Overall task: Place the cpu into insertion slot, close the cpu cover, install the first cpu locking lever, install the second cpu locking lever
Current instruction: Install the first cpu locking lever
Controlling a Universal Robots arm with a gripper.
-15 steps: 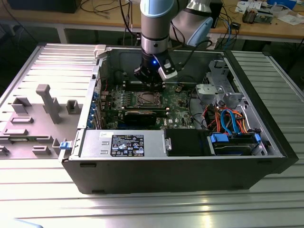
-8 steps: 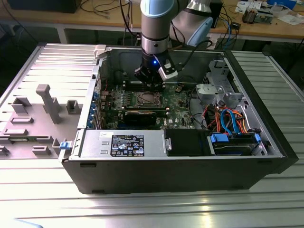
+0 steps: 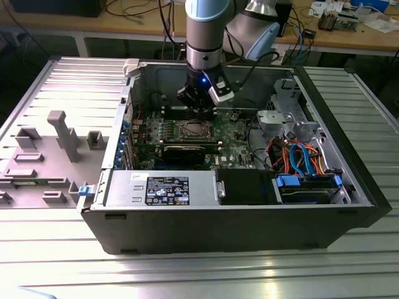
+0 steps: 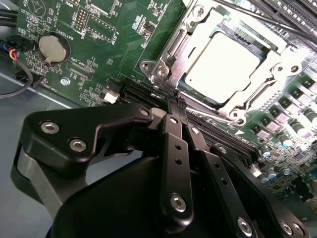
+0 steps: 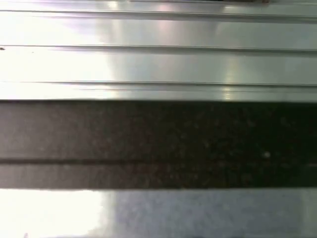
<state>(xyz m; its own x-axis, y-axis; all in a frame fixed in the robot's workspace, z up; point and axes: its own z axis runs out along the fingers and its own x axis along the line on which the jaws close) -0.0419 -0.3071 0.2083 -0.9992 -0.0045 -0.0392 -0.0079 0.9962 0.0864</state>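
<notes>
I see the arm [image 3: 204, 37] reaching down into the open computer case [image 3: 224, 205], which lies on a ribbed metal counter [image 3: 206, 274]. The gripper [image 3: 198, 107] hangs just above the green motherboard [image 3: 234, 132], at about 12 o'clock from the socket [image 3: 190, 130] in the exterior view.

In the second wrist view the jaws are pressed together, their black fingertips [image 4: 177, 103] meeting with nothing visible between them. The tips sit right at the near edge of the socket frame; I cannot tell whether they touch it.

The cpu [image 4: 223, 67] lies flat in the socket [image 4: 171, 49], its pale metal top facing up. The cover [image 4: 257, 91] lies down around it as a silver frame, the chip showing through its window. I cannot tell how the locking levers stand.

A round coin battery [image 4: 51, 47] sits on the board at about 9 o'clock from the socket in that view. The first wrist view shows bright ribbed metal [image 5: 158, 64] and a dark band [image 5: 158, 144].
</notes>
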